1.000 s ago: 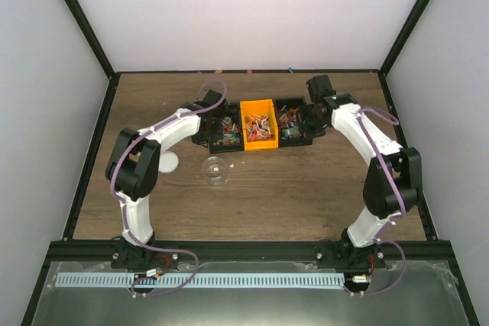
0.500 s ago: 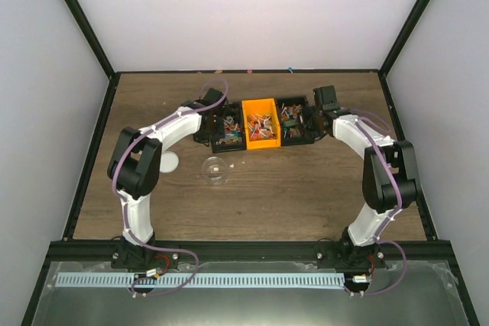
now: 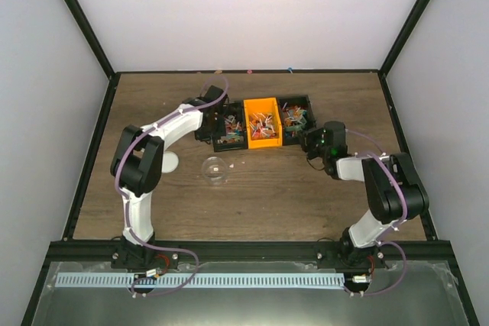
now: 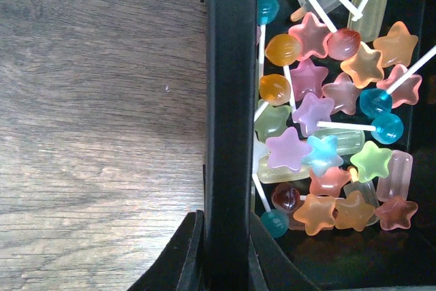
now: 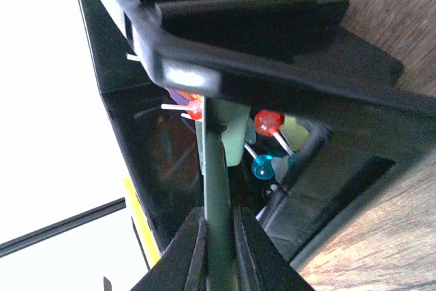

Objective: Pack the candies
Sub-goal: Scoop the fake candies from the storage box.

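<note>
Wood table [image 3: 267,204], top view: you have three bins in a row at mid-table: left bin [image 3: 229,145], black; orange bin [image 3: 262,141] in the middle; right bin [image 3: 293,137], black. Candies [image 3: 262,121] lie in all three, in mixed colours. The left gripper [image 3: 208,121] sits at the left bin's outer wall. The right gripper [image 3: 312,141] sits at the right bin's near right corner. You cannot tell either claw's state from this height. A clear jar [image 3: 215,169] stands on the table near the left bin, apart from it. A white lid [image 3: 170,162] lies flat to the jar's left.

Left wrist view: your left gripper [image 4: 227,250] is clamped on the left bin's [image 4: 228,100] black wall, one finger on each side. Inside are candies [image 4: 320,148]: translucent stars, blocks and ball lollipops on white sticks, piled loosely.

Right wrist view: your right gripper [image 5: 216,236] is clamped on the thin green handle of a scoop [image 5: 215,182] that reaches into the right bin [image 5: 272,73]. Red and blue lollipop candies [image 5: 268,122] lie around the scoop's end. The orange bin's edge [image 5: 139,223] shows beyond.
</note>
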{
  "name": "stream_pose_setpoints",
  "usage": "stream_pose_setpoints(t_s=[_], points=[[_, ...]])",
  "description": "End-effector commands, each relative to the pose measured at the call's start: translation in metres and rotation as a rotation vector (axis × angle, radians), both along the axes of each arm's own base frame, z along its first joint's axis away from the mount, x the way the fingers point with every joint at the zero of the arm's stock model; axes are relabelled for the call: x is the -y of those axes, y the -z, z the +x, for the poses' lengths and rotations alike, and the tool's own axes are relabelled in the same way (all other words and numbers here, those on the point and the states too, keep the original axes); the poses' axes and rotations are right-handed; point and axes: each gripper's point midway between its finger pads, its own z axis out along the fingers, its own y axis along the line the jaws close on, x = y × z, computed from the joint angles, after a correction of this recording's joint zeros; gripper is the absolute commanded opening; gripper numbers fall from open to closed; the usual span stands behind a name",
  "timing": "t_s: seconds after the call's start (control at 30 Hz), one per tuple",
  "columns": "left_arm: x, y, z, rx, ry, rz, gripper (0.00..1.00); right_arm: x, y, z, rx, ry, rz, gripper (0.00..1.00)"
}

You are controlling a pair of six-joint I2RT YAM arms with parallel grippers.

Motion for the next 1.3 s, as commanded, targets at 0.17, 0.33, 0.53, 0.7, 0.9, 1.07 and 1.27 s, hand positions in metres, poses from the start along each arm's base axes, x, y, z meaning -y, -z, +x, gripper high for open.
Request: stream_pose_setpoints(t_s=[0.17, 0.33, 0.53, 0.7, 0.9, 1.07, 1.27], points=[[0.04, 0.003, 0.001, -0.049, 0.008, -0.171, 0.04, -0.015, -0.023, -0.026, 0.073, -0.103, 0.056, 0.01], [0.039, 0.003, 0.0, -0.048, 0.004, -0.167, 0.04, -0.01, -0.025, -0.04, 0.093, -0.114, 0.037, 0.01], [0.037, -0.006, 0.001, -0.026, 0.018, -0.16, 0.18, 0.004, -0.03, -0.052, 0.14, -0.081, 0.058, 0.01], [0.039, -0.021, 0.004, 0.008, 0.036, -0.17, 0.32, 0.013, -0.036, -0.054, 0.168, -0.067, 0.062, 0.01], [0.036, -0.034, 0.007, 0.044, 0.037, -0.164, 0.43, 0.012, -0.053, -0.055, 0.233, -0.089, 0.072, 0.01], [0.035, -0.043, 0.008, 0.069, 0.037, -0.167, 0.44, 0.014, -0.06, -0.058, 0.251, -0.08, 0.068, 0.01], [0.034, -0.052, 0.009, 0.089, 0.045, -0.165, 0.44, 0.014, -0.072, -0.06, 0.297, -0.092, 0.058, 0.01]])
